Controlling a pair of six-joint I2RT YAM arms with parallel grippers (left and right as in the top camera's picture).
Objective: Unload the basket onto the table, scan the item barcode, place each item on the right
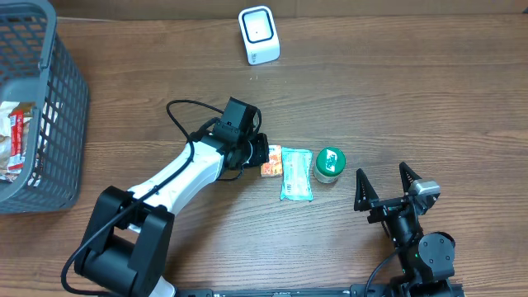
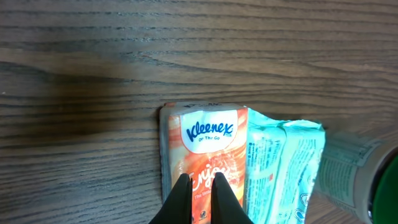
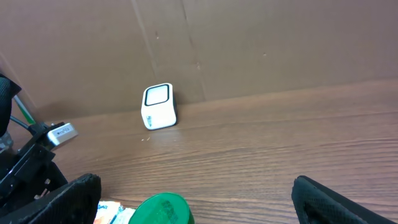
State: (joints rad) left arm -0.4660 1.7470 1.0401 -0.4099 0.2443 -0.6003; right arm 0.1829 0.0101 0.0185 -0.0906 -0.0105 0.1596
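Note:
An orange Kleenex pack (image 1: 271,161) (image 2: 205,143) lies flat on the wooden table, touching a teal tissue pack (image 1: 296,173) (image 2: 283,168) on its right. My left gripper (image 1: 259,153) (image 2: 200,180) is shut, its two black tips close together over the near end of the orange pack. Whether they pinch its wrapper I cannot tell. The white scanner (image 1: 259,35) (image 3: 158,106) stands at the far edge. My right gripper (image 1: 385,186) (image 3: 198,200) stands wide open near the front edge with nothing between its fingers.
A green-lidded jar (image 1: 329,163) (image 3: 161,211) (image 2: 354,177) stands just right of the teal pack, in front of the right gripper. A grey wire basket (image 1: 62,99) holding packaged goods (image 1: 16,140) sits at the far left. A brown cardboard wall (image 3: 249,43) backs the table.

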